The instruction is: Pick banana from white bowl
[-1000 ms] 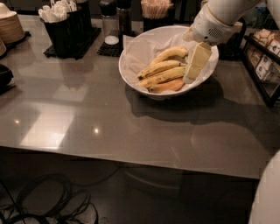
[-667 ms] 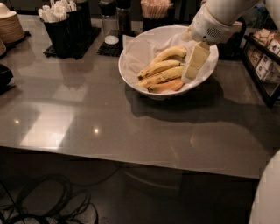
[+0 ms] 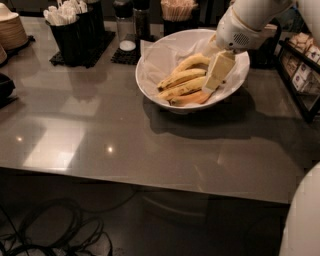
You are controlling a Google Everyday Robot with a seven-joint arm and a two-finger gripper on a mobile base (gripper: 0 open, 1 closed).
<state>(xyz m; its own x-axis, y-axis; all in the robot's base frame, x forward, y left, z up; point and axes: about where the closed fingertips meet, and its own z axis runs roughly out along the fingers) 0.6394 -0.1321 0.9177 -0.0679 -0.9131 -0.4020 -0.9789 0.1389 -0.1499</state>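
Note:
The white bowl (image 3: 149,89), lined with crumpled white paper, stands at the back centre-right of the grey table (image 3: 100,145). Several yellow bananas (image 3: 181,78) with brown spots lie side by side in it. My gripper (image 3: 214,80), cream-coloured on a white arm coming in from the upper right, reaches down into the right side of the bowl. It is at the right ends of the bananas and touches or nearly touches them. No banana is lifted out of the bowl.
Stacked tan plates (image 3: 10,30) stand at the far left. A black caddy with white items (image 3: 70,30), a shaker (image 3: 125,22) and a holder of wooden sticks (image 3: 177,11) line the back. A rack of packets (image 3: 300,75) is at the right. Cables (image 3: 50,235) lie on the floor.
The gripper has shifted slightly left and deeper among the bananas. The bowl and bananas have not visibly moved.

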